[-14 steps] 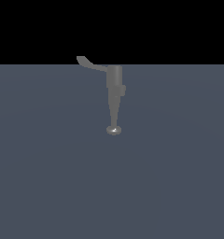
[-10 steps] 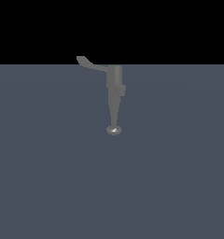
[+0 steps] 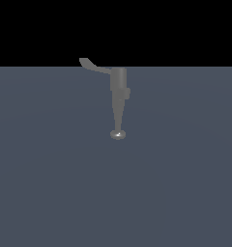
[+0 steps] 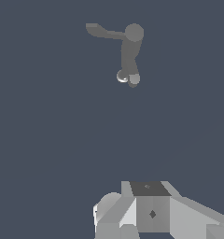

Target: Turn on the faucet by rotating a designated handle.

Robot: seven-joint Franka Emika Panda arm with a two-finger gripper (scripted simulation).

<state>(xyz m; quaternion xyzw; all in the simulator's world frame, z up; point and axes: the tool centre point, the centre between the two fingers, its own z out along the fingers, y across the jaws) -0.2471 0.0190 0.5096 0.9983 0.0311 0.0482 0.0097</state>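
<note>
Showing at the wrist view's lower edge, gripper (image 4: 151, 210) body only (fingers out of frame, so openness cannot be told), holding nothing visible. Lying well beyond, faucet (image 3: 118, 99) sitting at the exterior view's upper centre, handle (image 3: 94, 66) projecting leftward exactly as 0.7 s ago; nothing turning yet, task barely starting.

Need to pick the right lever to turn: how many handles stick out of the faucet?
1. The handle projects sideways from the top of the faucet, toward the exterior view's left. The other long part is the spout, not a handle. None seems hidden.
</note>
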